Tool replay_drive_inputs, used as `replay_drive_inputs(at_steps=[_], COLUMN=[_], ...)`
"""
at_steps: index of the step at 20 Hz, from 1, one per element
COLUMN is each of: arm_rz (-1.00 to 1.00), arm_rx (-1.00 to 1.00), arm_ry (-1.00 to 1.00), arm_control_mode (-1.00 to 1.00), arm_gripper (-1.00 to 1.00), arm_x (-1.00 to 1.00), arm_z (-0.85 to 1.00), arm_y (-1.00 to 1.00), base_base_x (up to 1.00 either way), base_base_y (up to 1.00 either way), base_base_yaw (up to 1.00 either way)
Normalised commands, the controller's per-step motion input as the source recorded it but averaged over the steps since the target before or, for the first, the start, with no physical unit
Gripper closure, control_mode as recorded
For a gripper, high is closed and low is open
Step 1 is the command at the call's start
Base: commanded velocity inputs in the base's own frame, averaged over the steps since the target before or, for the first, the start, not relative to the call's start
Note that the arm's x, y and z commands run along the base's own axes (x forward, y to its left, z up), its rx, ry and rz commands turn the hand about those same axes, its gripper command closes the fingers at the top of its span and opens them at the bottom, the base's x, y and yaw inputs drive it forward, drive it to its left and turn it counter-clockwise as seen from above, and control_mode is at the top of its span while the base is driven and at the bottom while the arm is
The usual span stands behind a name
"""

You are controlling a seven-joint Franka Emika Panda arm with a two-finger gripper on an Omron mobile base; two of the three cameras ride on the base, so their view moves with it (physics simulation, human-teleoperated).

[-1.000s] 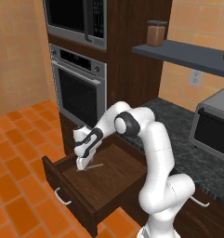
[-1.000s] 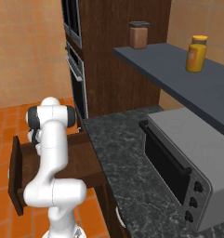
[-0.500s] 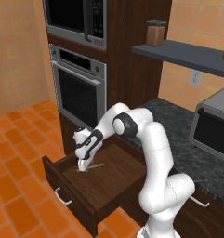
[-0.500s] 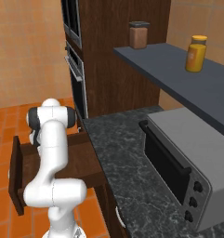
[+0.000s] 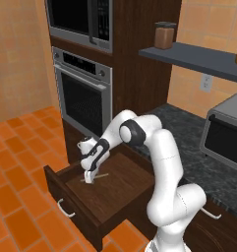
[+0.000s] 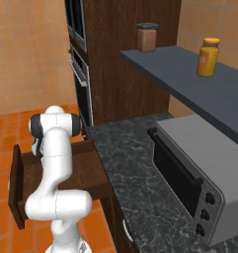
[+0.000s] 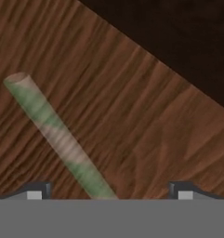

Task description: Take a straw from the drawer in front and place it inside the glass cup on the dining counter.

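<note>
One straw (image 7: 62,139) lies flat on the wooden floor of the pulled-out drawer (image 5: 71,194); in your hand view it shows pale bands alternating with green, running diagonally between the two finger tips (image 7: 38,189); your end effector (image 5: 89,178) is released, jaws spread wide, reaching down into the drawer right over the straw, nothing held; the drawer's curved silver handle (image 5: 66,210) sits on its front, below the wall oven (image 5: 83,96).
</note>
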Motion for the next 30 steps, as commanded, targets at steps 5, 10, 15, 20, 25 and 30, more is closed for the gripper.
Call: replay_drive_inputs(at_steps=[5,10,15,20,25,30], arm_rz=[0.05,0.0,-0.03,-0.21,-0.37,-0.39], arm_rx=[0.0,0.0,0.0,0.0,0.0,0.01], arm_ry=[0.04,0.0,0.0,0.0,0.0,-0.1], arm_control_mode=[-1.0,-1.0,-1.0,-1.0,-1.0,-1.0], arm_gripper=[-1.0,1.0,1.0,1.0,1.0,1.0], arm_x=[-0.07,-0.35,-0.4,-0.48,-0.41,-0.21], arm_z=[-0.47,-0.36,-0.13,0.01,0.57,1.0], arm_y=[0.04,0.07,0.0,0.0,-0.05,-0.12], base_base_x=[0.0,0.0,0.0,0.0,0.0,0.0], base_base_y=[0.0,0.0,0.0,0.0,0.0,0.0], base_base_yaw=[0.0,0.0,0.0,0.0,0.0,0.0])
